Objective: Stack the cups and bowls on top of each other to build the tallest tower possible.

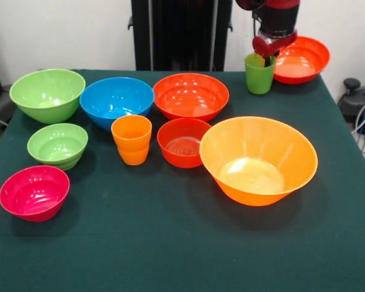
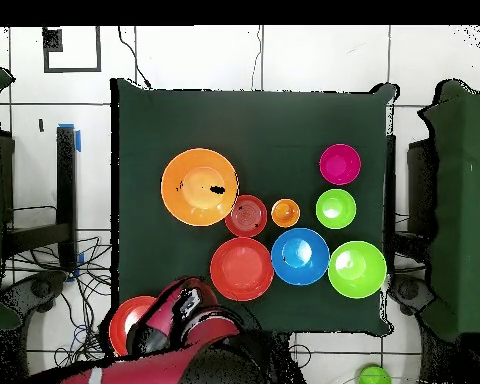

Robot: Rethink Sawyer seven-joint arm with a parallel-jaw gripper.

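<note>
Viewing from front: ten vessels are counted on or by the table (image 1: 170, 249), each standing alone, none set on another.
Gripper (image 1: 269, 58): lowered from above at the far right, its tip reaching into the mouth of the green cup (image 1: 260, 78).
Grip state: cannot be told; the tip is hidden by the cup's rim.
Green cup: upright on the table's far right part, just beside the far red bowl (image 1: 304, 59).
Far red bowl: tilted, at the far right corner; its support cannot be made out.
Far row: big green bowl (image 1: 47, 94), blue bowl (image 1: 116, 101) and mid red bowl (image 1: 191, 96), side by side, mouths up.
Middle row: small green bowl (image 1: 58, 145), orange cup (image 1: 131, 140), small red bowl (image 1: 184, 143), big orange bowl (image 1: 258, 161).
Contacts: small red bowl touching or nearly touching the big orange bowl; orange cup just beside the small red bowl.
Near left: pink bowl (image 1: 34, 193), apart from the rest.
Viewing from overhead: the same bowls are seen mouth up.
Arm (image 2: 184, 320): covers the table's lower left corner; the green cup is hidden beneath it.
Far red bowl, overhead: seen beyond the table's edge, partly covered by the arm.
</note>
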